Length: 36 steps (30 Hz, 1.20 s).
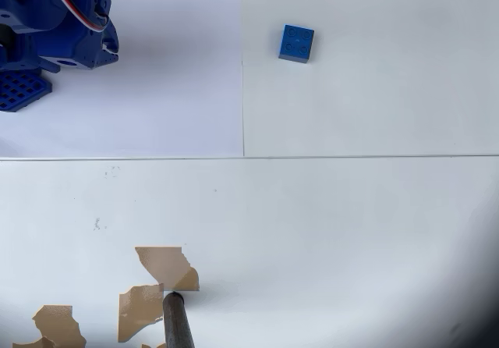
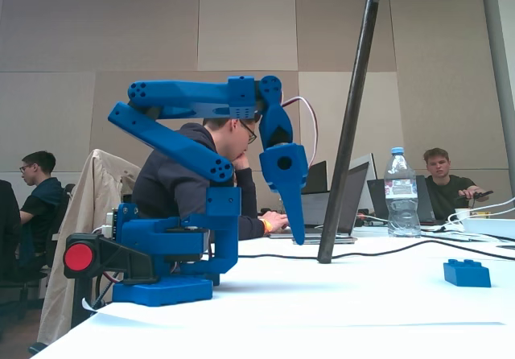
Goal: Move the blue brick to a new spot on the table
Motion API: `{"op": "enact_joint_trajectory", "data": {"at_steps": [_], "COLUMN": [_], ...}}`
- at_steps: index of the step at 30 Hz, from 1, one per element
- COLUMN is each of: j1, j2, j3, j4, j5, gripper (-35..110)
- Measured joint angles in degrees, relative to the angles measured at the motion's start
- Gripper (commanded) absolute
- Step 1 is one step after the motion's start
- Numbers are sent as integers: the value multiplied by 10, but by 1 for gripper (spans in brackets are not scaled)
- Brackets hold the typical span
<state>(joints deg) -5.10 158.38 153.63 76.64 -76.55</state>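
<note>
The blue brick (image 1: 296,43) sits alone on the white counter (image 1: 351,207), well apart from the folded arm, whose jaws (image 2: 296,230) hang pointing down, touching nothing; I cannot tell whether they are apart or together. One brick, one arm. The reach looks not yet begun; next, the arm should extend over the brick and descend around it.

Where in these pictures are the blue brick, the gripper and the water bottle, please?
blue brick (image 1: 296,43): overhead view, on its studded top face.
gripper (image 2: 296,226): fixed view, near the downward-pointing finger's tip.
water bottle (image 2: 400,198): fixed view, on its clear body.
</note>
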Motion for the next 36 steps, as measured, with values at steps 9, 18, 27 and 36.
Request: {"op": "enact_joint_trajectory", "data": {"at_steps": [9,18,27,36], "j1": [14,25,52,58], "j2": [293,327,327,327], "j3": [210,278,288,289], "j4": [-11,-43,-60,-62], "j5": [-57,-60,-88,-61], "gripper": [0,0,0,1]}}
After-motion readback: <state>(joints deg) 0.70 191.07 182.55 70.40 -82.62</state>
